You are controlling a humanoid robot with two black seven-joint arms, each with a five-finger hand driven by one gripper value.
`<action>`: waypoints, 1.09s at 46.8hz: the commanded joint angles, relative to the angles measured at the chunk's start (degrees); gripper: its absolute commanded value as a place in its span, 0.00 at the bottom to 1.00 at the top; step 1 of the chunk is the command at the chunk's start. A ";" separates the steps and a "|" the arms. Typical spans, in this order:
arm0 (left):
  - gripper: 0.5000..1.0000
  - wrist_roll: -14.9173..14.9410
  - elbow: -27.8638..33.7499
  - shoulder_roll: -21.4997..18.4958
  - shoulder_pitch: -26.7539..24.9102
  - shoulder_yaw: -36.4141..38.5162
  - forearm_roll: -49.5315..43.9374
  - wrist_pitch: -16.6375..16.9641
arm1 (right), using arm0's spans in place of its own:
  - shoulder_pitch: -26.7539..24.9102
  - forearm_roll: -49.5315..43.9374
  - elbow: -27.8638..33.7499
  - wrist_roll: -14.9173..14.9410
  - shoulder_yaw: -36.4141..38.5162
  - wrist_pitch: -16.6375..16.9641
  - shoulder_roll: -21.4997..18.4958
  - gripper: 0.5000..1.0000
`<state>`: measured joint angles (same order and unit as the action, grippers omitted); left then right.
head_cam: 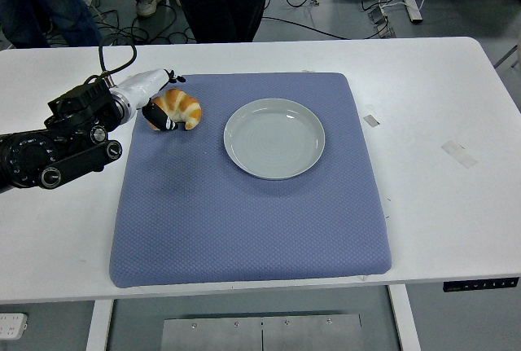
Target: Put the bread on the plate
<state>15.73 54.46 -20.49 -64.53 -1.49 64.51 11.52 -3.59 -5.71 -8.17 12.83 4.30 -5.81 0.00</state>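
Observation:
The bread, a golden croissant (182,107), lies on the blue mat (244,204) near its far left corner. My left hand (159,97) reaches in from the left and sits at the croissant's left end. Its dark thumb (157,116) touches the bread's lower left end, and the other black fingertips (172,77) stand spread just above and behind it, not closed on it. The empty pale grey plate (274,138) rests on the mat to the right of the bread. My right arm is out of sight.
The left forearm (57,143) lies over the white table (440,107) left of the mat. People's legs stand beyond the far edge at the top. Bits of tape (458,153) lie on the table at the right.

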 commanded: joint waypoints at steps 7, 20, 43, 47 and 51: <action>0.63 -0.61 -0.76 0.45 0.02 -0.09 -0.87 -1.76 | -0.01 0.00 0.00 0.00 0.00 0.01 0.00 1.00; 0.38 -0.96 -1.28 0.54 0.02 -0.27 -0.96 -3.08 | -0.01 0.00 0.00 0.00 0.00 0.01 0.00 1.00; 0.20 -1.14 -1.20 0.45 -3.32 -1.15 -1.76 -3.17 | -0.01 0.00 0.00 0.00 0.00 0.01 0.00 1.00; 0.17 -1.14 -1.20 1.85 -4.55 -1.15 -1.67 -3.17 | -0.01 0.00 0.00 0.00 0.00 0.01 0.00 1.00; 0.17 -1.14 -1.11 5.10 -5.43 -1.06 -0.97 -3.17 | -0.01 0.00 0.00 0.00 0.00 0.01 0.00 1.00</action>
<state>14.58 53.30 -17.55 -69.52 -2.59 62.96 8.37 -3.60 -5.71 -8.17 12.83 4.31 -5.79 0.00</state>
